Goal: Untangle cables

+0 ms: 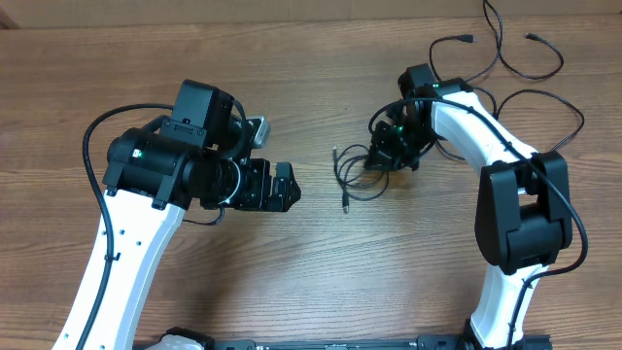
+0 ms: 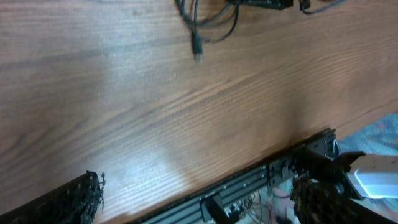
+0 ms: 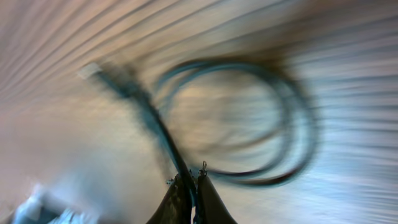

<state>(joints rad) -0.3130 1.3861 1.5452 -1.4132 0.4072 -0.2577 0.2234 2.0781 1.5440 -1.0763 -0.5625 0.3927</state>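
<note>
A small coil of thin black cable (image 1: pixel 355 173) lies at the table's middle, with a plug end (image 1: pixel 345 205) toward the front. My right gripper (image 1: pixel 381 160) sits at the coil's right side. In the right wrist view its fingers (image 3: pixel 192 182) are shut on a strand of the coiled cable (image 3: pixel 249 118), which loops away blurred. Loose wavy black cables (image 1: pixel 515 58) lie at the back right. My left gripper (image 1: pixel 287 187) is open and empty, left of the coil. The left wrist view shows its fingertips (image 2: pixel 199 199) wide apart and the coil's plug (image 2: pixel 198 51) far off.
The wooden table (image 1: pixel 321 282) carries only the cables and the arms. The table's front edge with a black rail (image 2: pixel 249 180) shows in the left wrist view. The right arm's thick black cable (image 1: pixel 559 165) arcs beside the loose strands.
</note>
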